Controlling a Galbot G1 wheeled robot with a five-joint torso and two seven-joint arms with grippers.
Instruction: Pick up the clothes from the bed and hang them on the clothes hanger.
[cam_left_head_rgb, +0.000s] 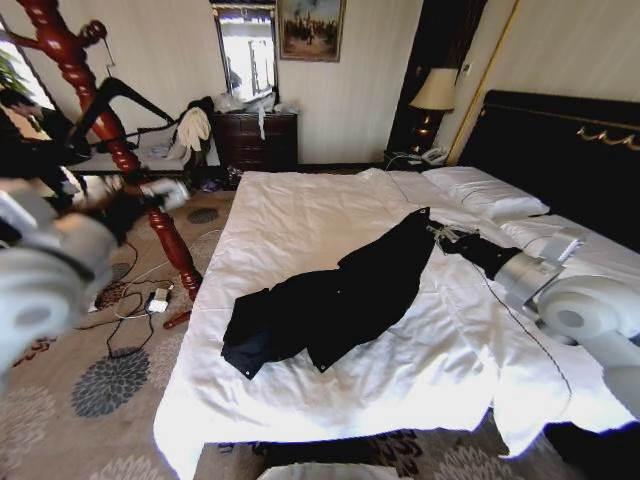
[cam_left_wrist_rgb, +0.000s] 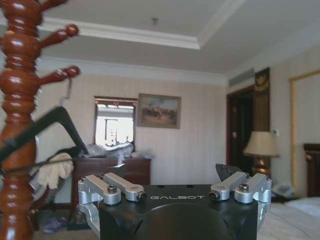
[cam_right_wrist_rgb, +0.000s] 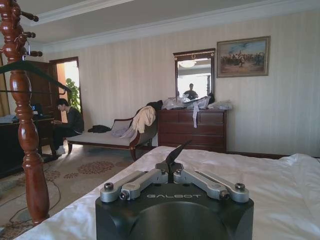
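Rumpled black clothes (cam_left_head_rgb: 335, 300) on creased white bed (cam_left_head_rgb: 300, 215)

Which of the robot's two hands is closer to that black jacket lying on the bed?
The right. Its tool is at the jacket's upper tip on the bed; the left tool is off beside the wooden coat stand.

Daylight glaring white in the tall framed mirror (cam_left_head_rgb: 248, 55) at twelve o'clock, rumpled white bed (cam_left_head_rgb: 330, 230) brightly lit, blurred grey left arm at nine o'clock, bowed edges in the head view.
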